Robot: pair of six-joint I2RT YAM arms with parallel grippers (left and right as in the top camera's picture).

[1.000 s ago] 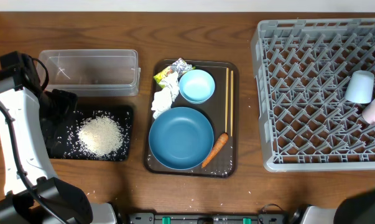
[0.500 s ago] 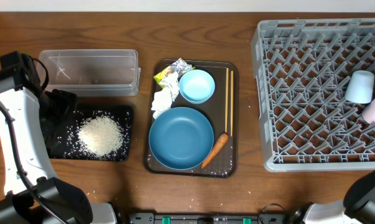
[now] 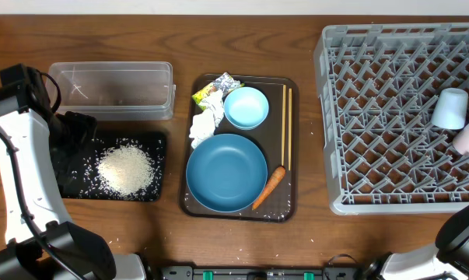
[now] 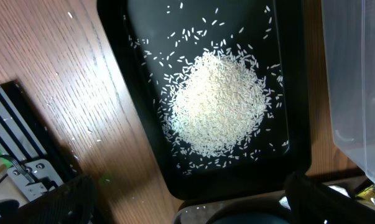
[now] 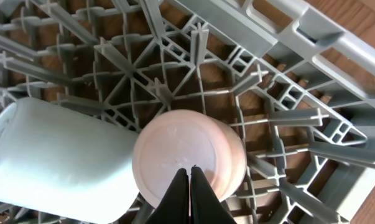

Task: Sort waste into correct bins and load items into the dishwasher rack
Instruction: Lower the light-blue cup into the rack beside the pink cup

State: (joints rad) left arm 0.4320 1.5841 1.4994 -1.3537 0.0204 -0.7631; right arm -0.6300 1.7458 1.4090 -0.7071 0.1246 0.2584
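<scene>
1. Left gripper (image 4: 193, 202): jaws wide open, empty; above rice (image 4: 218, 102) in black tray (image 4: 287, 62).
2. Right gripper (image 5: 188, 186): jaws closed, empty; over pink cup (image 5: 187, 152), beside blue cup (image 5: 56, 155), in rack (image 5: 280, 31).
3. Brown tray (image 3: 291, 204): plate (image 3: 226, 171), bowl (image 3: 246, 106), chopsticks (image 3: 286, 128), carrot (image 3: 269, 187), tissue (image 3: 205, 124), wrapper (image 3: 215, 88).

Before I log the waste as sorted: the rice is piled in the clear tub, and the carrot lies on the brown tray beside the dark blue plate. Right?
Not quite. The rice is piled in the black tray, not the clear tub; the overhead and left wrist views both show it. The carrot does lie on the brown tray beside the dark blue plate.
</scene>
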